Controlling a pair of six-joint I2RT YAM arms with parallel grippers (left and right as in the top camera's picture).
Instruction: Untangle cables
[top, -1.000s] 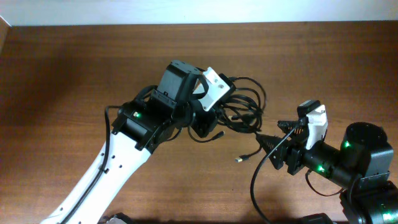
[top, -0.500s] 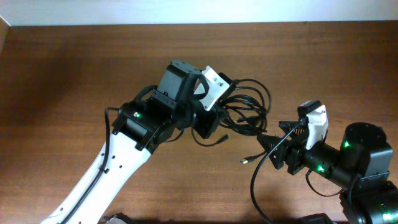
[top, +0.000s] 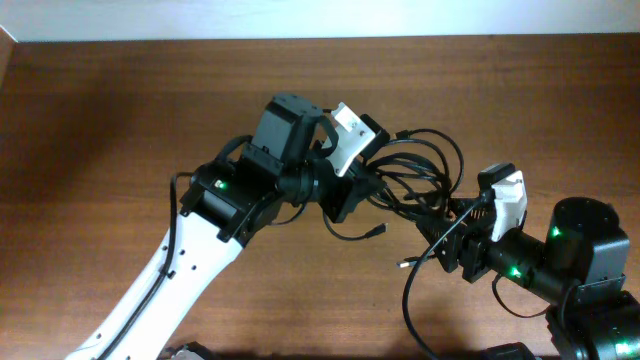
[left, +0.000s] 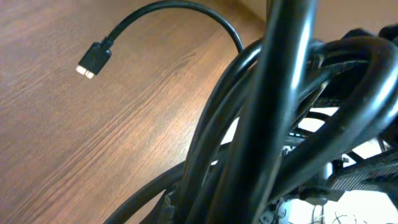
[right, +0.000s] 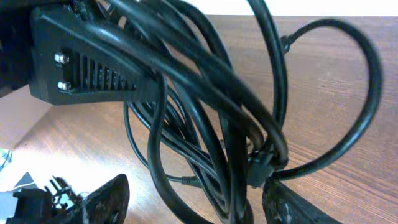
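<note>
While the left gripper pinched the limp, likely slippery cables, the right gripper stood spread around a loop worth seizing.

Under me I see a big brown wooden table. Thin lines run all along the wood. Up close the wood looks reddish and a bit shiny. Past the far edge of the table there is a plain white strip. I cannot tell what it is.

cables blurred (too close), loops cropped
</note>
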